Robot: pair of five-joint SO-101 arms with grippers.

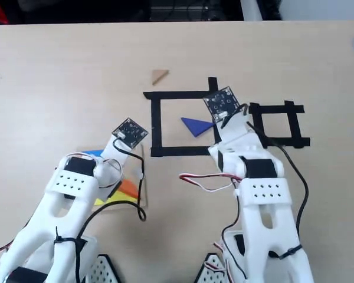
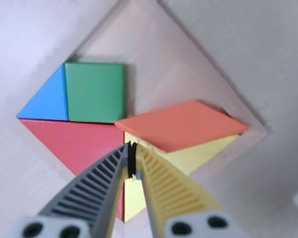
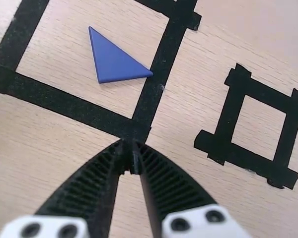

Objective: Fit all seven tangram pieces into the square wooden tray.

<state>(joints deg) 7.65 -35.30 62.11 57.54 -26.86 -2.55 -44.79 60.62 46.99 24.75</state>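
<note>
In the left wrist view the square wooden tray [image 2: 154, 59] holds a light blue triangle [image 2: 47, 99], a green square [image 2: 95, 91], a red triangle [image 2: 69, 141] and a yellow triangle [image 2: 203, 153]. An orange parallelogram [image 2: 181, 124] lies partly on top of the yellow one. My left gripper [image 2: 131, 151] is shut, its tips at the orange piece's near corner, holding nothing. A dark blue triangle [image 3: 114, 62] [image 1: 197, 125] lies inside the large taped rectangle [image 1: 155, 124]. My right gripper [image 3: 129, 151] hangs shut and empty over that rectangle's tape corner. A wood-coloured triangle [image 1: 160, 75] lies farther back.
A small taped square [image 1: 277, 125] [image 3: 256, 131] sits to the right of the large rectangle. In the high view the left arm [image 1: 71, 188] covers most of the tray, and the right arm [image 1: 259, 183] stands between the two tape outlines.
</note>
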